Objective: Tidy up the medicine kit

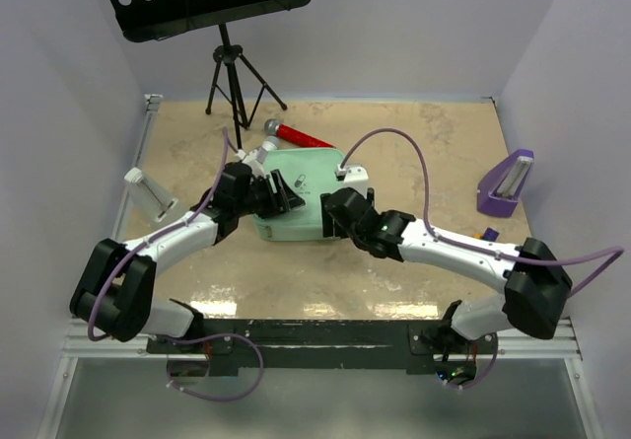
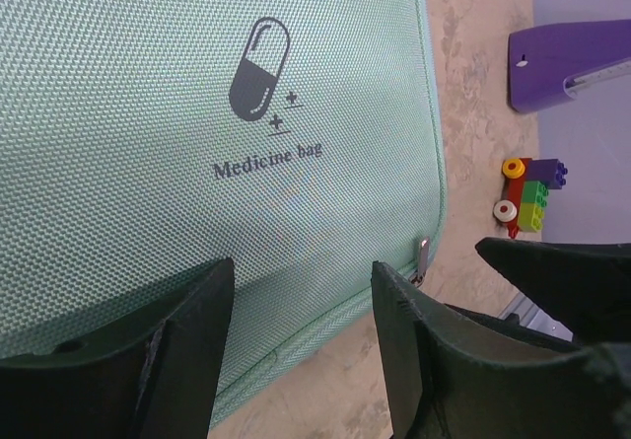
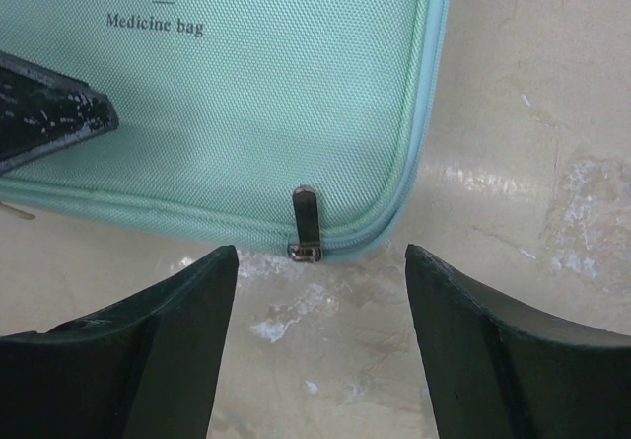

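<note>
Left claw (image 2: pixel 304 286) and right claw (image 3: pixel 320 261) both spread at the kit (image 1: pixel 296 212), mid-bench (image 1: pixel 444 143).
Zip pull (image 3: pixel 307 222) sits just ahead of the right claw, at the kit's near-right corner; left claw hangs over its top, seemingly clear.

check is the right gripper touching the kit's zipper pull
Apart. Right wrist view shows the zipper pull clear of the open right gripper, bare table showing on either side.

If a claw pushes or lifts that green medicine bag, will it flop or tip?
Probably slides rather than tips: the medicine bag lies flat on the smooth table. Its woven fabric and zipped edge suggest a soft case that may sag if lifted by one corner.
</note>
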Controlling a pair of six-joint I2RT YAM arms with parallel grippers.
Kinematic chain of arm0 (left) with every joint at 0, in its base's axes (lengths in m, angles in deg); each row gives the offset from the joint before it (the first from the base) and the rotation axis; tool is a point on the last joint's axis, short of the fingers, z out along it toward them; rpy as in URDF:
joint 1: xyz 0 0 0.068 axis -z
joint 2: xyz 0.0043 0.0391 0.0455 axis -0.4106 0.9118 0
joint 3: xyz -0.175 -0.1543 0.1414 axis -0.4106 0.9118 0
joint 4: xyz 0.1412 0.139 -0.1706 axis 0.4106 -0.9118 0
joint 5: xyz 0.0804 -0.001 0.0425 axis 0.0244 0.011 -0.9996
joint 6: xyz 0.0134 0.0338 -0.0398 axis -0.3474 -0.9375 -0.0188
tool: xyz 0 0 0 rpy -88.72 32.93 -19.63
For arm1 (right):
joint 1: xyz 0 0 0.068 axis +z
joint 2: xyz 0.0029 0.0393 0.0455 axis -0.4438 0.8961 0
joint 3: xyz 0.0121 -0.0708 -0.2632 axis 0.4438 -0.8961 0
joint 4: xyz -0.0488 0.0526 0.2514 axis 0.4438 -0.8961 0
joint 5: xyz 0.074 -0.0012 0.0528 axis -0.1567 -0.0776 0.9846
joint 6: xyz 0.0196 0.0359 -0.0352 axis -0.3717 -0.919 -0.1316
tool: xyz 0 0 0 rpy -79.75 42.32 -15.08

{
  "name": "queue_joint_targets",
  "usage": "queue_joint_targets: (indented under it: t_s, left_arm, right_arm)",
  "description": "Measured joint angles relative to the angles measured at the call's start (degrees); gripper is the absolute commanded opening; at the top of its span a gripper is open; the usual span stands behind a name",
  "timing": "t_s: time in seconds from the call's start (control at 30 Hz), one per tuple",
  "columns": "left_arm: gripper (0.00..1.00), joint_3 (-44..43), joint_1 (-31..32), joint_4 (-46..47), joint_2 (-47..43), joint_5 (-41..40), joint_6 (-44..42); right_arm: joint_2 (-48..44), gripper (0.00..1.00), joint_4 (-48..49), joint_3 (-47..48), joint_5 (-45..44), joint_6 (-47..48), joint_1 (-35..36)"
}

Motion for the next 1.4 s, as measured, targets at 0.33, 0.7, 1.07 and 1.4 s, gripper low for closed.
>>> queue_joint_targets:
  t_s: [0.33, 0.7, 1.07, 1.4]
  left_arm:
    - [0.63, 0.9, 0.0, 1.1, -0.3, -0.2, -0.1]
    - [0.62, 0.9, 0.0, 1.0, -0.3, -0.2, -0.9]
    - [0.62, 0.9, 0.0, 0.8, -0.4, -0.2, -0.9]
    - [0.62, 0.9, 0.0, 0.2, -0.8, -0.2, -1.0]
  right_arm:
    - [8.6, 0.56, -1.5, 3.7, -4.7, -3.3, -0.2]
    - [-5.0, 0.59, -6.3, -4.6, -5.0, -9.2, -0.5]
    - [-4.2, 0.63, -3.1, -4.2, -0.3, -2.6, 1.4]
    - [3.5, 0.59, 1.5, -3.9, 0.2, 2.1, 1.3]
